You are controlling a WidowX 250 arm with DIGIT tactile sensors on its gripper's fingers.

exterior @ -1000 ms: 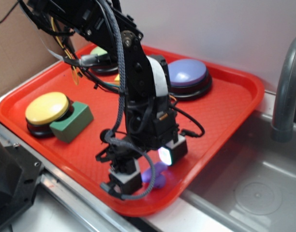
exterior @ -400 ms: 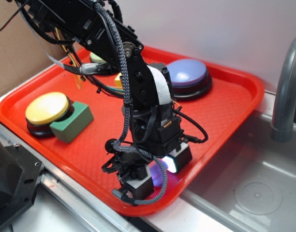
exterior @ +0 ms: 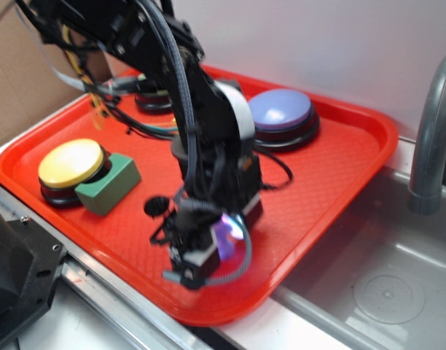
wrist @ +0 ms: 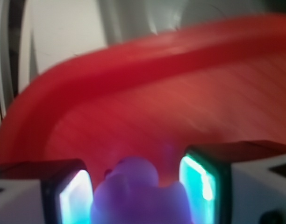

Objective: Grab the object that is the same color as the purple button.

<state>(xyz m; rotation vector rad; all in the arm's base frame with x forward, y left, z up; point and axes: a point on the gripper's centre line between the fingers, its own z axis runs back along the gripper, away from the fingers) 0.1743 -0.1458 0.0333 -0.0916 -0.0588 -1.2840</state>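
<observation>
The small glossy purple toy (exterior: 224,232) sits between my gripper's (exterior: 223,238) fingers near the front edge of the red tray (exterior: 339,168). In the wrist view the toy (wrist: 138,193) fills the gap of the gripper (wrist: 136,200), and both glowing pads (wrist: 199,184) press against its sides. The gripper is shut on it. The picture is blurred, so I cannot tell whether the toy rests on the tray or is just off it. The purple button (exterior: 281,109), lavender dome on a black base, stands at the tray's back right, apart from the gripper.
A yellow-topped button (exterior: 70,162) and a green block (exterior: 108,184) stand at the tray's left. Another button's black base (exterior: 154,100) shows behind the arm. A steel sink (exterior: 383,284) and grey faucet (exterior: 431,146) are to the right. A cardboard wall (exterior: 19,80) stands at the left.
The gripper was already around the purple toy and closed on it. It has now shifted slightly left and back from the tray's front edge with the toy between its fingers.
</observation>
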